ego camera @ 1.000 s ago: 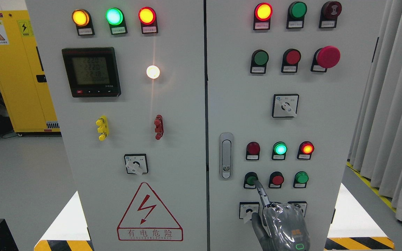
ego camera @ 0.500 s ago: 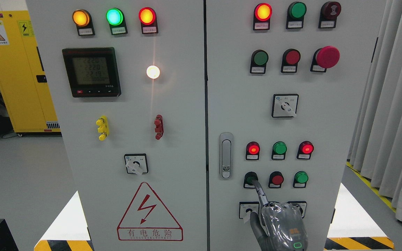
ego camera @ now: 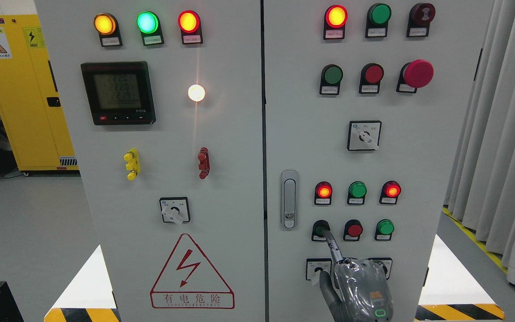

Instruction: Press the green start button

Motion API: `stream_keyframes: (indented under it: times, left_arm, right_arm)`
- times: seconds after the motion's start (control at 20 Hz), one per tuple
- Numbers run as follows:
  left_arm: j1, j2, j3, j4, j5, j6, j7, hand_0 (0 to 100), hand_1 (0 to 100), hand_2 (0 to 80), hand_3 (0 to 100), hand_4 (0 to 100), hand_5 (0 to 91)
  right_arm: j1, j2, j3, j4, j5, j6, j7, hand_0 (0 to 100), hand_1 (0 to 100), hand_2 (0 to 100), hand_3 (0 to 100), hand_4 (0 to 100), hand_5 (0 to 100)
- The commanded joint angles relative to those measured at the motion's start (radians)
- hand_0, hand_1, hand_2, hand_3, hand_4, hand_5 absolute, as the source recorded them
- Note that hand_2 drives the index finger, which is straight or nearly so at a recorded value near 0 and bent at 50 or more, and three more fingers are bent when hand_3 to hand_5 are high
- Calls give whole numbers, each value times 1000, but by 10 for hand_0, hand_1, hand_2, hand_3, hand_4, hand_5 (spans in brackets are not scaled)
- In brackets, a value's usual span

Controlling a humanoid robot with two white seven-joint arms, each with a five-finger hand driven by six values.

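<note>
On the left door a dark meter (ego camera: 118,93) sits under three lit lamps. On the right door, at about five o'clock from the door latch (ego camera: 289,199), is the green start button (ego camera: 319,229). The right hand (ego camera: 359,288) rises from the bottom edge, its one extended finger (ego camera: 332,245) touching the button, the others curled in. At twelve o'clock above the button a red lamp (ego camera: 324,191) glows.
</note>
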Motion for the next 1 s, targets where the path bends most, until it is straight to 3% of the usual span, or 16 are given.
stream_keyframes:
  times: [0.0,0.6,0.75,0.8,0.9,0.95]
  left_arm:
    - [0,0,0,0,0,0,0,120,556,0,0,0,0]
    - [0,0,0,0,0,0,0,120,556,0,0,0,0]
    - [0,0,0,0,0,0,0,120,556,0,0,0,0]
    - [0,0,0,0,0,0,0,120,556,0,0,0,0]
    - [0,0,0,0,0,0,0,120,556,0,0,0,0]
    - [0,0,0,0,0,0,0,120,556,0,0,0,0]
  right_arm:
    - [18,1,3,-24,-1,-10,-36,704,913,0,951,983,1000]
    - [72,7,37,-156,-6,-11,-47,725,903,0,952,980,1000]
    - [74,4,73,-173,-181,-27,-31,752,898,11,941,981,965]
    - [74,1,89,-173,-261,-28,-30,792,896,25,877,924,878]
    - [78,-1,109,-176,-424,-31,-5,765,881,39,773,804,780]
    - [81,-1,113,-177,-501,-37,5,729,862,46,616,657,666]
